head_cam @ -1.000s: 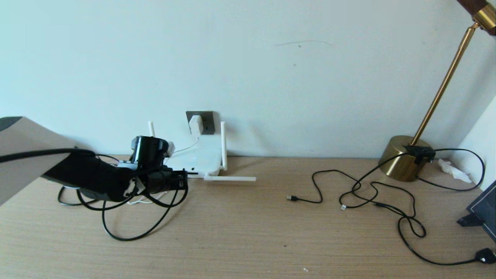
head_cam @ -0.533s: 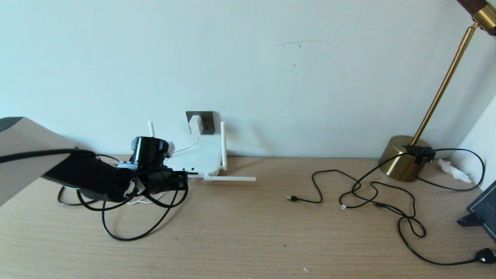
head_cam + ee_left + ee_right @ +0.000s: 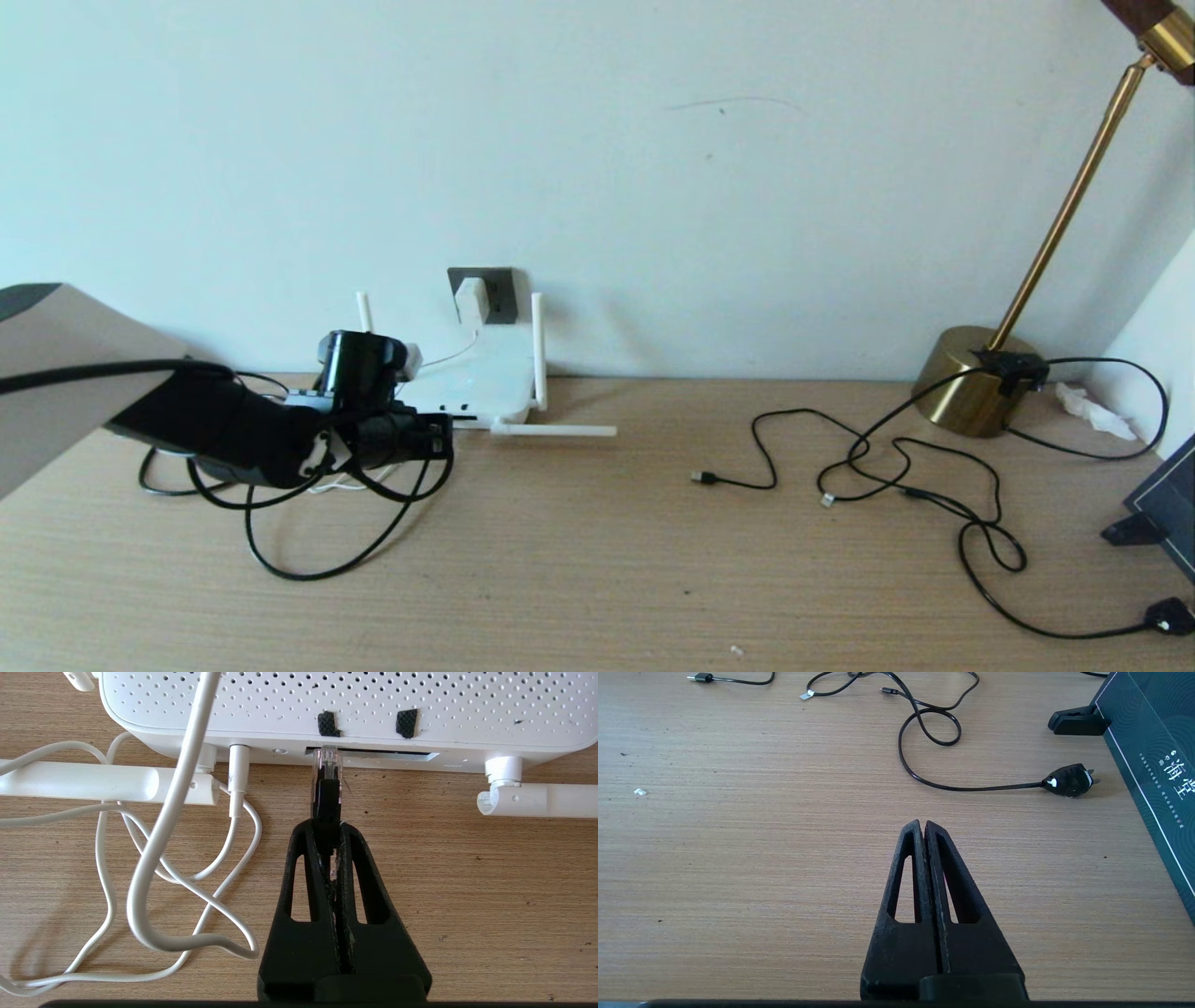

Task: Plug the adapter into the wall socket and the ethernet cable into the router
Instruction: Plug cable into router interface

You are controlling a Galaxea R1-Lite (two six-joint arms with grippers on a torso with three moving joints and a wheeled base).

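Already the first half of the task looks finished: in the head view the adapter (image 3: 472, 299) sits on the wall socket (image 3: 487, 291), and its thin white cord runs down to the router (image 3: 476, 385) below it. The second half is in progress. At the left, the left gripper (image 3: 327, 826) is closed on the ethernet cable (image 3: 326, 798), just behind its clear connector, and the connector tip stands at the mouth of the dark port slot on the front edge of the router. I judge it is not yet pushed fully in, because most of the connector is outside.

Around the gripper, loops of white cord (image 3: 154, 868) lie on the wooden table (image 3: 597, 579), and two folded antennas lie on both sides of the port; none of them crosses the way to the slot. Further right, thin black cords (image 3: 896, 467) are spread on the table before a brass lamp (image 3: 976, 378). At the far right a dark box (image 3: 1167, 504) stands. The right gripper (image 3: 923, 826) is parked over the bare table, closed and empty.
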